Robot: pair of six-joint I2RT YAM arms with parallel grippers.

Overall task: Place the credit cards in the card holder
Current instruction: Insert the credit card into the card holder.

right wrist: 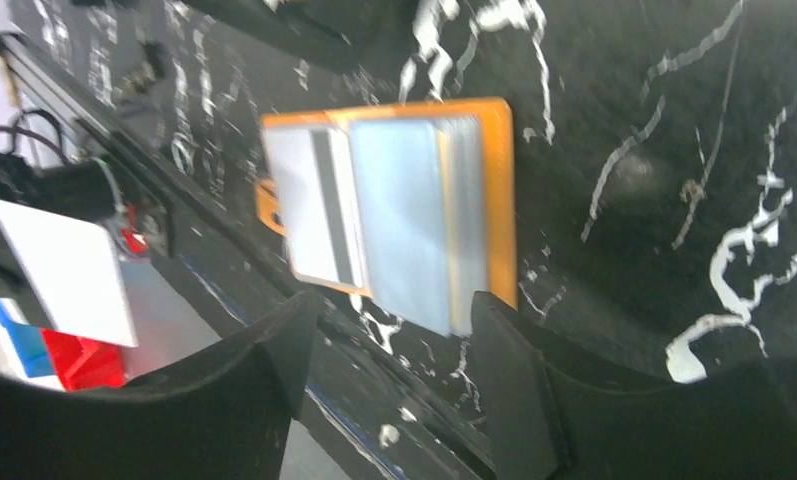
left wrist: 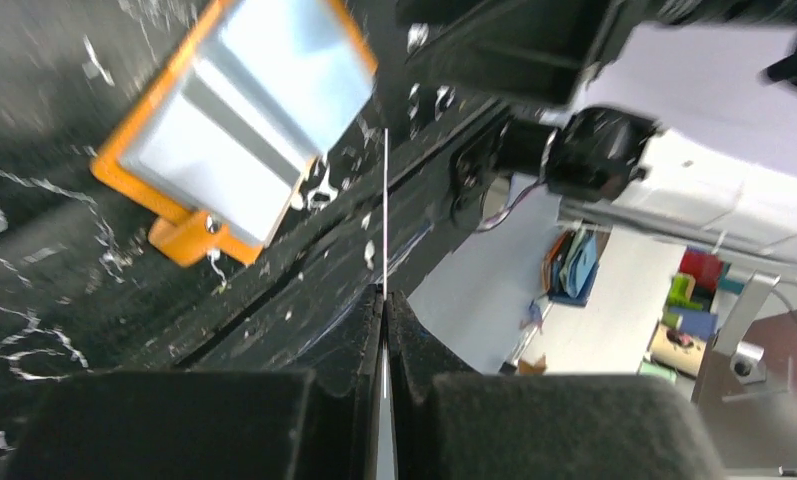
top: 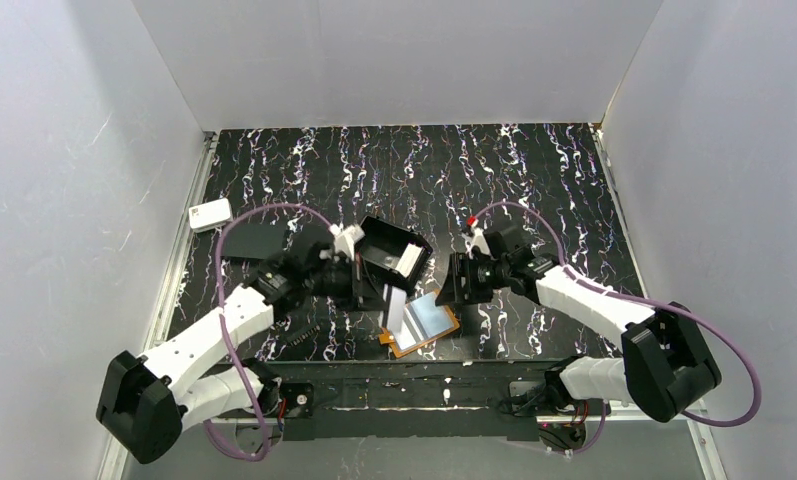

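Step in hand: inserting one card. The left gripper (left wrist: pixel 384 310) brings a thin white plastic credit card (top: pixel 398 312) to the small orange-tan leather-like card holder (right wrist: pixel 499 190).
Left fingers: clenched on the credit card, which shows edge-on between them in the left wrist view.
Right fingers: spread wide and holding nothing. The right gripper (right wrist: pixel 394 330) hovers above the far right corner of the card holder.
Card holder: lies open and flat on the black marbled table (top: pixel 534 170), between the two grippers and near the arms' bases, with its pale see-through pockets facing up.
Card position: its free end overlaps the tab side of the card holder. The right wrist view shows a white face with a grey stripe there. Whether the edge has entered a pocket, I cannot tell.
Next move calls for: lining the card's edge up with a pocket mouth and sliding it in at a shallow angle. The right gripper would probably have to pin the card holder so it does not skid.
More cards: a second white card (top: pixel 409 262) leans inside the black open box tray (top: pixel 379 238), just behind the left gripper.
Around: a white rounded box (top: pixel 210 214) and a flat black rectangle (top: pixel 254 241) lie well to the left.
In the way: the tray crowds the left wrist, and the two grippers are close together over the card holder.
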